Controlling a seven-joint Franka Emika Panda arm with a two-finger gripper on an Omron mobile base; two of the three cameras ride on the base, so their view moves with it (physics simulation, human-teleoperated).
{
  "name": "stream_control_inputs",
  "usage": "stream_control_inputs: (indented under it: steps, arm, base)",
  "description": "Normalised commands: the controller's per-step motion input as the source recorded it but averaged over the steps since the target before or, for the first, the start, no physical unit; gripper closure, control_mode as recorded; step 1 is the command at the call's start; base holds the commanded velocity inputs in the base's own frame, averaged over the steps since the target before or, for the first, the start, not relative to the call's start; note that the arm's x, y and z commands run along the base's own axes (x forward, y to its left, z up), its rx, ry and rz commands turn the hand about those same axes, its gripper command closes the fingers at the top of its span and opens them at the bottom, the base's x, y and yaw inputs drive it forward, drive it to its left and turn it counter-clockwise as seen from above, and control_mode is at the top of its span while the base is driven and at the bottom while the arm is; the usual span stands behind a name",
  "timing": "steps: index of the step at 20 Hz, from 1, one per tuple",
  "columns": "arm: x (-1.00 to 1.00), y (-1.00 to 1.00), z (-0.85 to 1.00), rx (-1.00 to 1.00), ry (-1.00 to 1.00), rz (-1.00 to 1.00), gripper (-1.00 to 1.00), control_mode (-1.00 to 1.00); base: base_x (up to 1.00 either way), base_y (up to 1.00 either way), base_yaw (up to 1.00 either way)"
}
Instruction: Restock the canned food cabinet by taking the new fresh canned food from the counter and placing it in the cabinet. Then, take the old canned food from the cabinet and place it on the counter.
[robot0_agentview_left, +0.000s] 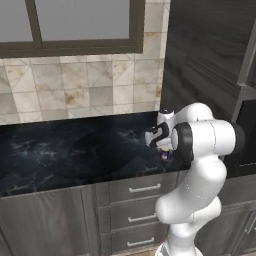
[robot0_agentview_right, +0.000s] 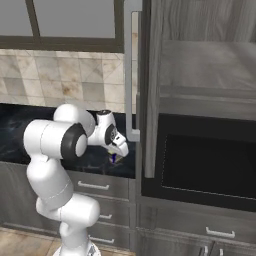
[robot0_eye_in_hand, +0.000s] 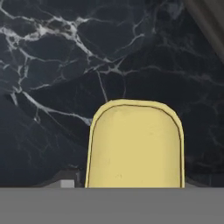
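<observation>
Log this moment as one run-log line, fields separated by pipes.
phase: picking up new can | gripper: low over counter, closure unclear | yellow-lidded can: between the fingers | cabinet door: open

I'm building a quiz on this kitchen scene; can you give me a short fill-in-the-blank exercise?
1. The can's lid under the pincer is ____ in colour.
2. The counter is black with faint ____ veining.
3. The cabinet door beside the arm stands ____.
4. The wall behind the counter is covered in ____.

Missing words: yellow; white; open; tiles
</observation>
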Motion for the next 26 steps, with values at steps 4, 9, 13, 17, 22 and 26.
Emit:
stream_control_inputs:
  steps: [4,9,13,17,22,26]
  arm:
    - [-0.2,0.02,0.09,0.0,-0.01,0.0,1.0,-1.0]
    - [-0.82,0.32,0.64,0.0,-0.09,0.01,1.0,-1.0]
    - [-1.0,0.42,1.0,0.0,-0.17,0.05,1.0,-1.0]
    - [-0.99,0.54,1.0,0.0,-0.08,0.03,1.0,-1.0]
    - [-0.97,0.44,1.0,0.0,-0.1,0.04,1.0,-1.0]
    - [-0.88,0.26,0.94,-0.01,-0.25,0.09,1.0,-1.0]
  base:
    - [0.0,0.0,0.0]
    - [0.0,0.0,0.0]
    - [0.0,0.0,0.0]
    - [0.0,0.0,0.0]
    - [0.0,0.0,0.0]
    - [0.0,0.0,0.0]
